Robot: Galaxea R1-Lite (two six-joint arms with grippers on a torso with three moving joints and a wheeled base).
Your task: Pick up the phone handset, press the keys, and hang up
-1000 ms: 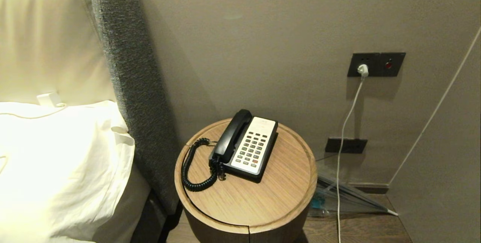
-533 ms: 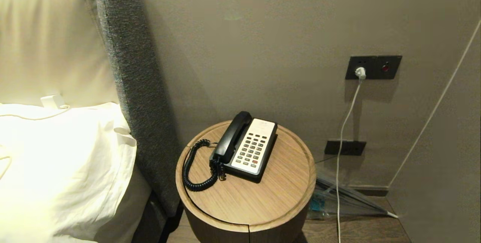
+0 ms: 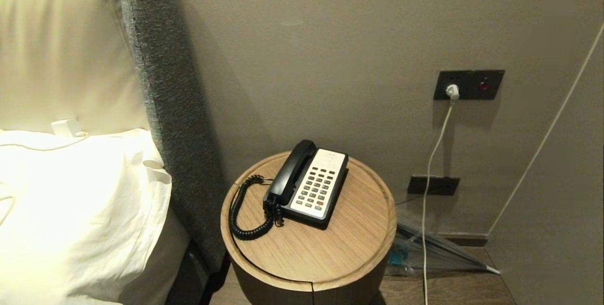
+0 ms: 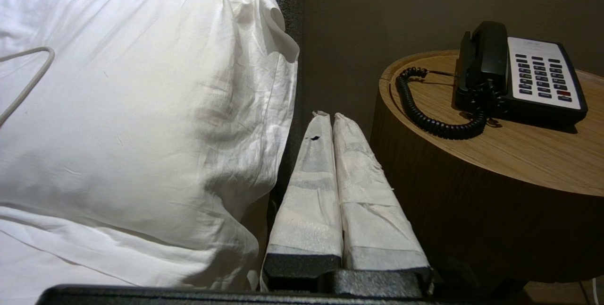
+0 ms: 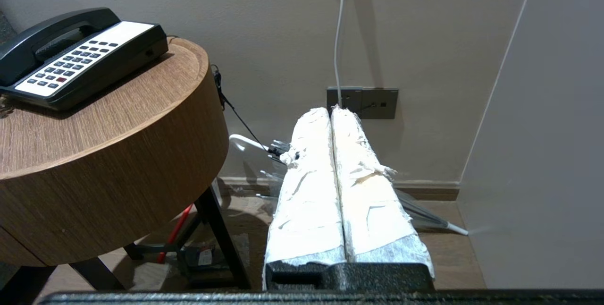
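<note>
1. Beside the bed, a round wooden worktop [image 3: 330, 248] serves as the landmark; everything below is placed against it.
2. Left of the worktop lies a white pillow [image 3: 80, 210] against a grey headboard [image 3: 160, 97].
3. Low down between the pillow and the worktop's side hangs the left end effector [image 4: 326, 116], its two white-wrapped fingers pressed together, closed and empty.
4. On the worktop sits a black phone base [image 3: 317, 188] with a pale keypad. The phone handset [image 3: 291, 171] rests in its cradle along the base's left edge, its long axis running from the near rim back toward the wall, tilted slightly rightward. A black coiled cord [image 3: 243, 210] loops from its near end toward the worktop's left rim.
5. Right of the worktop, also below its top, hangs the right end effector [image 5: 331, 110], fingers closed and empty.
6. Behind it, a white cable [image 3: 432, 163] drops from a wall socket [image 3: 468, 84].
7. Judgement: the handset lies up and to the right of the left end effector, on the side nearer that arm, so the left arm seems better placed to lift it.
</note>
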